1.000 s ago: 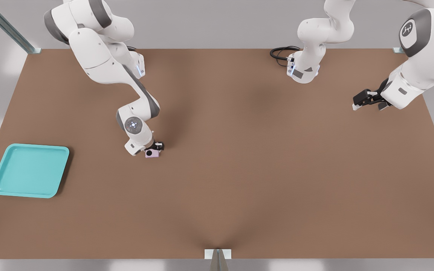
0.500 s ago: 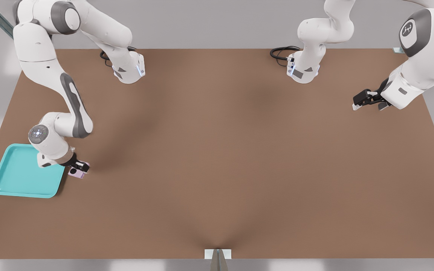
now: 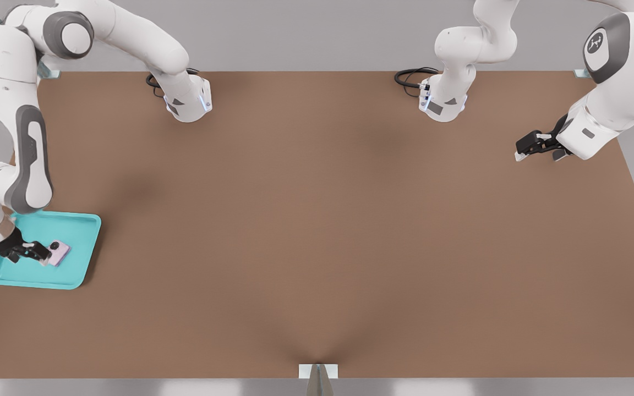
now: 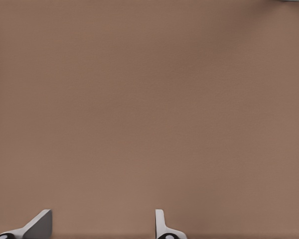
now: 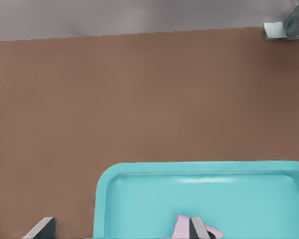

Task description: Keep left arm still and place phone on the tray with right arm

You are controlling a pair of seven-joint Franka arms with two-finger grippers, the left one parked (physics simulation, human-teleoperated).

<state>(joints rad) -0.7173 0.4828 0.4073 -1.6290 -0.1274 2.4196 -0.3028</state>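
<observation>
The teal tray [image 3: 77, 268] lies near the table's edge at the front view's left. The pale pink phone [image 3: 59, 252] sits inside it, lenses up, near the tray's middle. My gripper [image 3: 43, 255] reaches in over the tray from the left, its tips right at the phone. In the right wrist view the gripper [image 5: 118, 230] stands open, its two fingers far apart. The phone [image 5: 181, 227] shows on the tray floor [image 5: 149, 199], partly hidden behind one fingertip [image 5: 195, 228] and not between the two.
Brown tabletop [image 3: 317, 231] stretches from the tray towards the front view's right. A black cable [image 3: 408, 76] coils by the far arm base. Metal brackets [image 3: 318, 371] mark the table's edges.
The working arm swept from the table's middle to the front view's left, carrying the phone from the bare table to over the tray. The phone now sits inside the tray.
</observation>
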